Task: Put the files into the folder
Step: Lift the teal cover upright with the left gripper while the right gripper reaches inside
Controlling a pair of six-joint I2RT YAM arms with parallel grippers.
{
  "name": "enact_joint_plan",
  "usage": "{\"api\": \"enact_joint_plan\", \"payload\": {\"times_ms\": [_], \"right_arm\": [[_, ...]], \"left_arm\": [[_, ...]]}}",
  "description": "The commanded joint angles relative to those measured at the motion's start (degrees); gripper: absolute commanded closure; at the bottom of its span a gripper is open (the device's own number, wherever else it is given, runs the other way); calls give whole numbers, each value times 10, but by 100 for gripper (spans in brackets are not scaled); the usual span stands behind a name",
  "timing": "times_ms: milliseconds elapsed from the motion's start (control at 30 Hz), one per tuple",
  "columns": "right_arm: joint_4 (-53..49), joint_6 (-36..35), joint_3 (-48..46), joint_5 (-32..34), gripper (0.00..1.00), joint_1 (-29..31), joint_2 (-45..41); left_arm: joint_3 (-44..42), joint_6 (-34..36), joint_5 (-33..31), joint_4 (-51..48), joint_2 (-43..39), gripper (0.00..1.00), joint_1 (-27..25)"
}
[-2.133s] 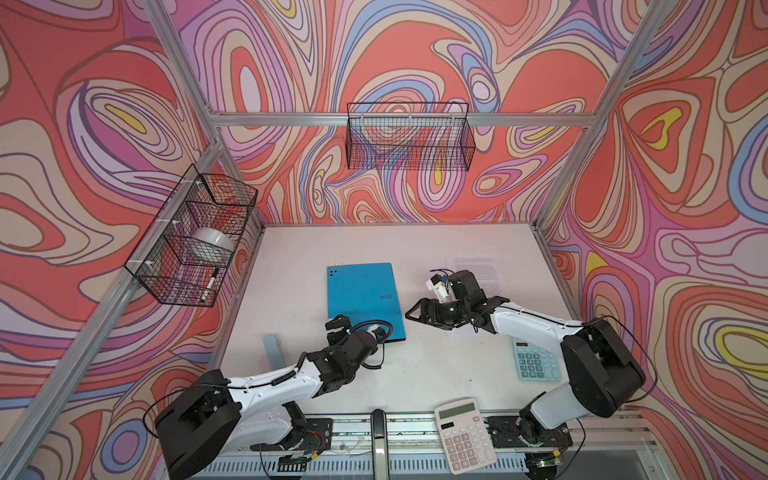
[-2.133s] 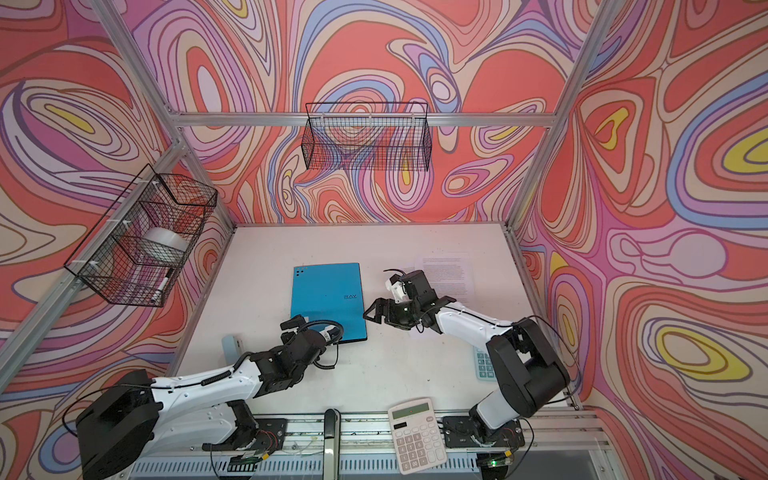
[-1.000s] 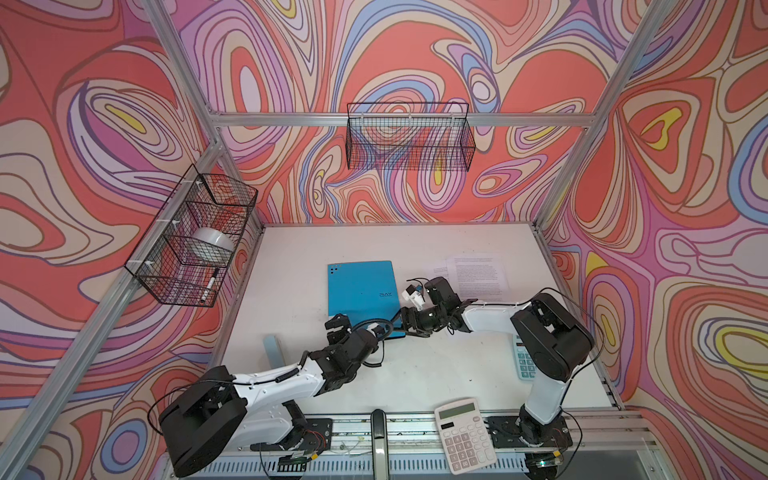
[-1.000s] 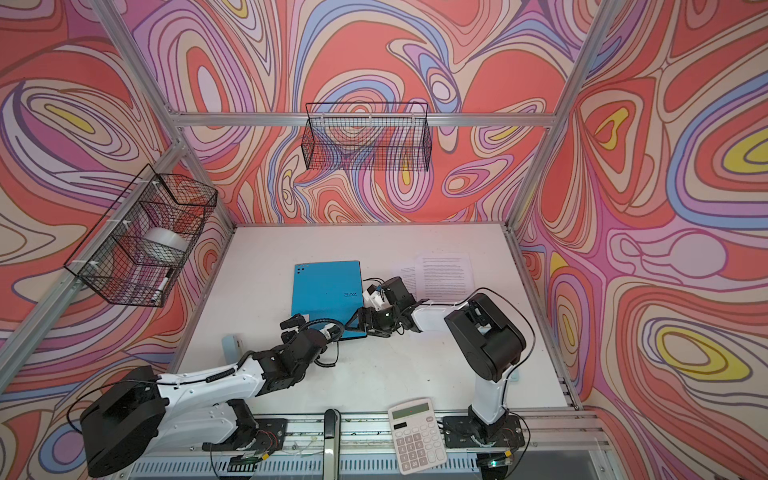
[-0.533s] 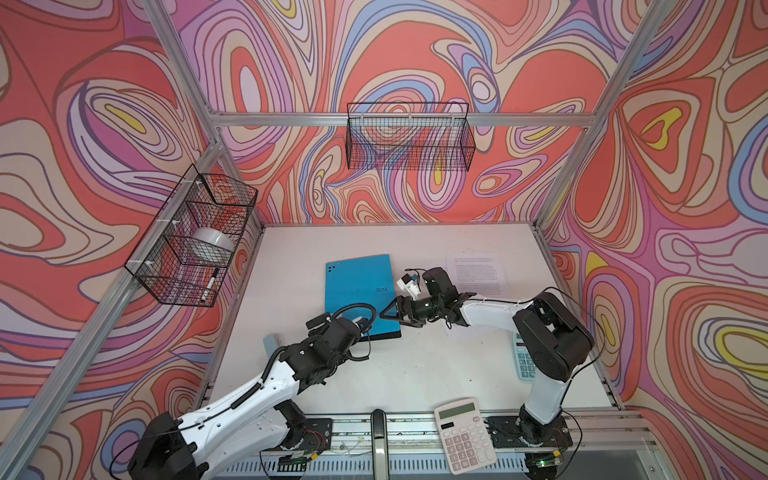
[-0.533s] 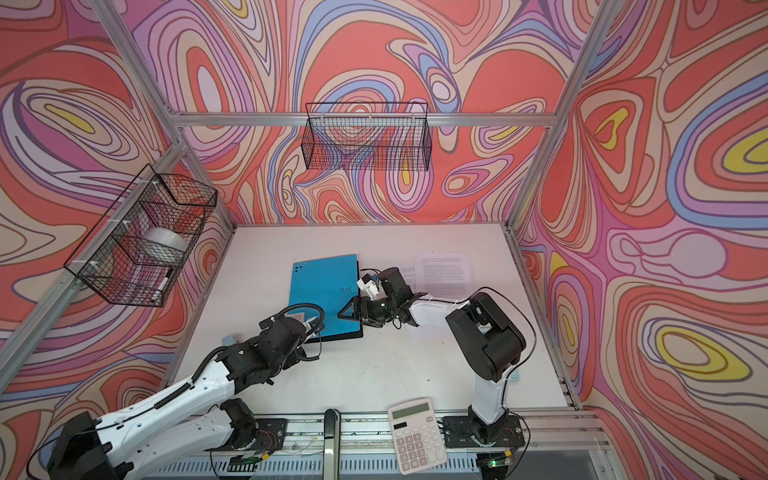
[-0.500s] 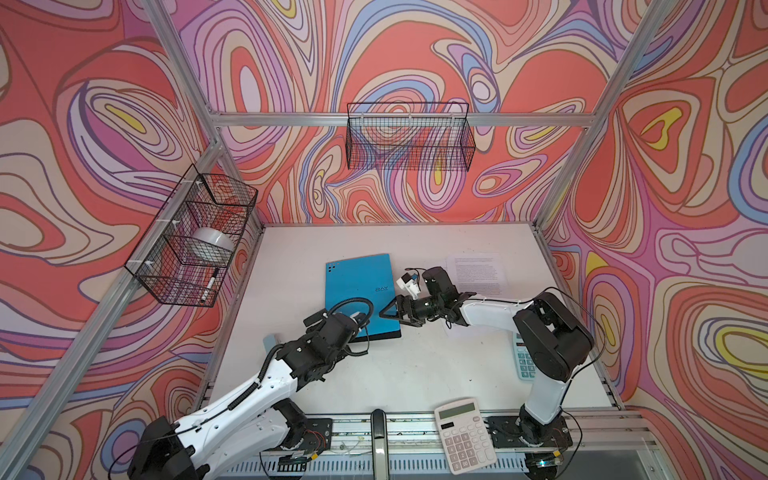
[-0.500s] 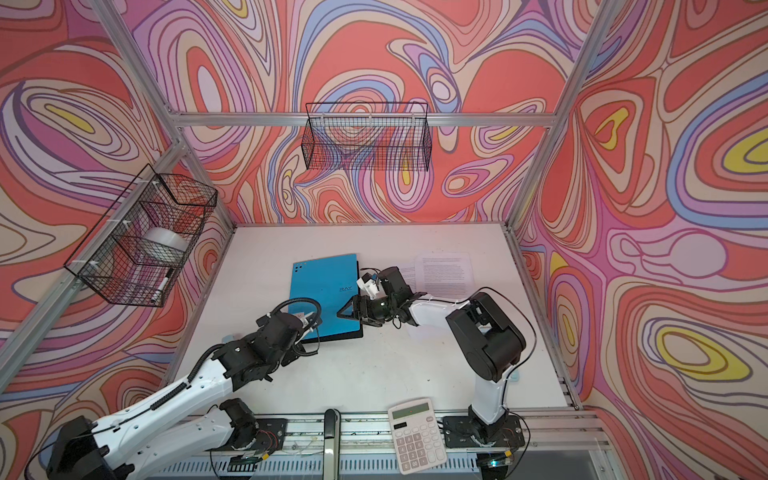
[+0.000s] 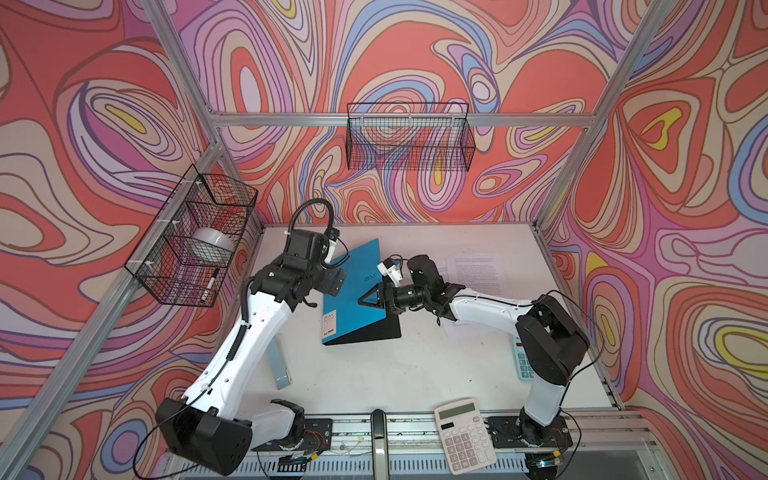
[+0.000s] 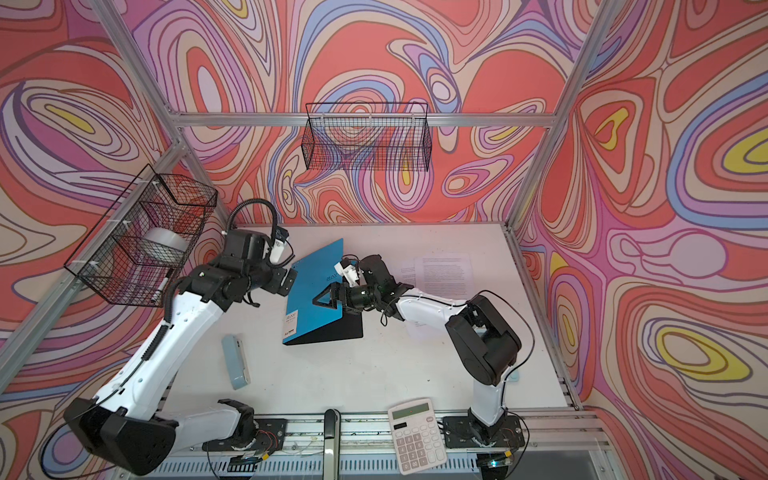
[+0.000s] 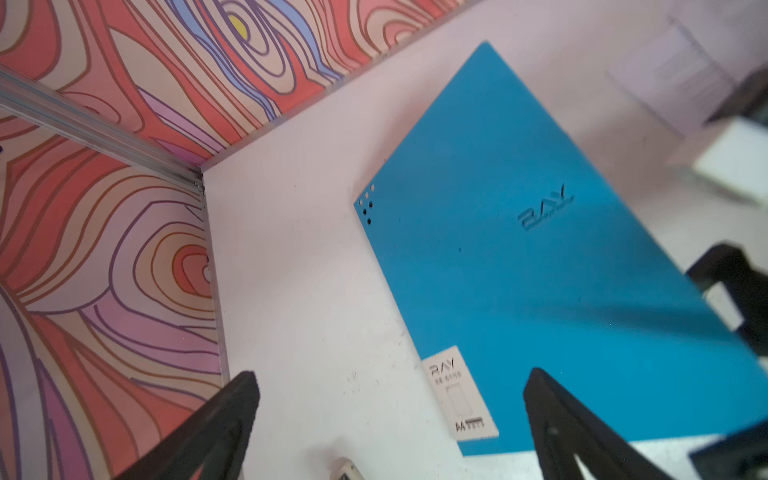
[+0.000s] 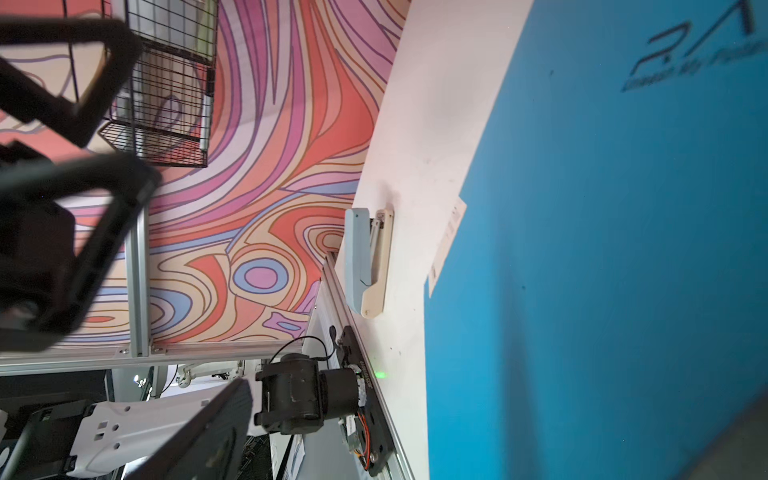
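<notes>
Presently, we judge the folder (image 9: 345, 306) — thin, stiff, light — best taken at its free edge; left claw (image 11: 390, 376), right claw (image 9: 374, 298) both apart.

Via my left wrist cam: "RAY" embossed on the cover of the thin bright-blue plastic folder (image 11: 540, 291), w/ a smaller line under it, illegible. At its corner, a small white rectangular label (image 11: 459, 395): "RAY" up top, "A4" at bottom. Print on the white paper sheets (image 9: 476, 270): too small to read.
</notes>
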Motion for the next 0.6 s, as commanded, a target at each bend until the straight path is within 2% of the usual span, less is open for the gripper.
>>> {"api": "enact_joint_plan", "payload": {"times_ms": [0,300,567], "right_arm": [[27,18,27,20,5,15,17],[42,35,80,61,5,41,29],[177,123,76,77,5,54,66]], "left_arm": [[78,-61,72,-70,53,0,18],[210,-124,162,-127,194,0,40],[286,-169,200,-159,276,0,46]]}}
